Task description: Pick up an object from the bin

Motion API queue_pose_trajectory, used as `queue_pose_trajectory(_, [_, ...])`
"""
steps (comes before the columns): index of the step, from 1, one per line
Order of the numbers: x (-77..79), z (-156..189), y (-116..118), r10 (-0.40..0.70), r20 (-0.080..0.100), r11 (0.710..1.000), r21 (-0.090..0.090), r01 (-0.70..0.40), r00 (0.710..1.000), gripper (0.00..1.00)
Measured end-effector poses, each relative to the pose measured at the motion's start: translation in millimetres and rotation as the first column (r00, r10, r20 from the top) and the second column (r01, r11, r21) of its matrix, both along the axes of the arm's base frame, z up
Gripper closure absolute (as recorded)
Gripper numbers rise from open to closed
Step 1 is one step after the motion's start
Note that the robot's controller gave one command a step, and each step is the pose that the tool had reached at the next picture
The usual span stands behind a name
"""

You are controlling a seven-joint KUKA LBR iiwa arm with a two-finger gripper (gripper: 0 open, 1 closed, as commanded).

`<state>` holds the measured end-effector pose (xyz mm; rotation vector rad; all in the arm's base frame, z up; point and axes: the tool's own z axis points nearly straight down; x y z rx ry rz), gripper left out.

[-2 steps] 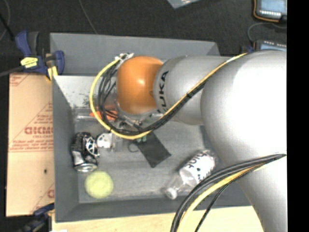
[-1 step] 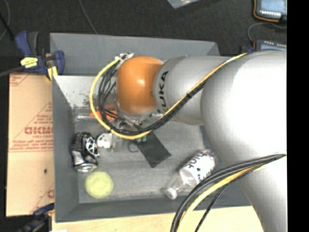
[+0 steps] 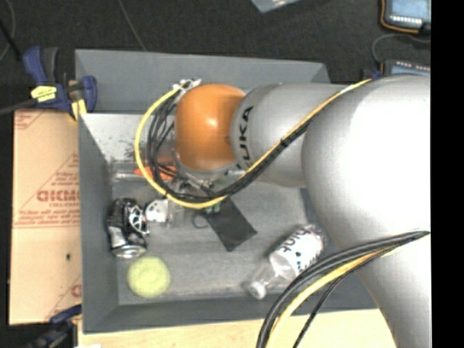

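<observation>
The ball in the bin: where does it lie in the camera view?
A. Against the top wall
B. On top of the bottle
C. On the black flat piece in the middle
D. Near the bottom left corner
D: the yellow-green ball lies on the floor of the bin near its bottom left corner, just below the crushed can and well apart from the clear bottle.

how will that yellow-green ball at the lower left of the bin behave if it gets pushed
The yellow-green ball is round and lies loose on the flat bin floor, so a nudge would probably send it rolling. Its fuzzy look suggests it is not slippery. It resembles a tennis ball, so it is likely light.
</observation>
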<state>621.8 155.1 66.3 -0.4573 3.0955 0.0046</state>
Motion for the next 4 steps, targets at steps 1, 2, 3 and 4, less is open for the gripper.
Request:
queue_pose_trajectory(1, [-2.3, 8, -1, 0.000, -0.007, 1.000, -0.002, 0.000, 1.000, 1.00])
queue_pose_trajectory(2, [-3.0, 30, -1, -0.001, -0.010, 1.000, -0.003, 0.001, 1.000, 1.00])
queue_pose_trajectory(3, [-1.0, 50, 0, -0.001, -0.003, 1.000, -0.002, 0.001, 1.000, 1.00])
queue_pose_trajectory(4, [-0.1, 63, -1, -0.002, 0.001, 1.000, -0.001, 0.002, 1.000, 1.00])
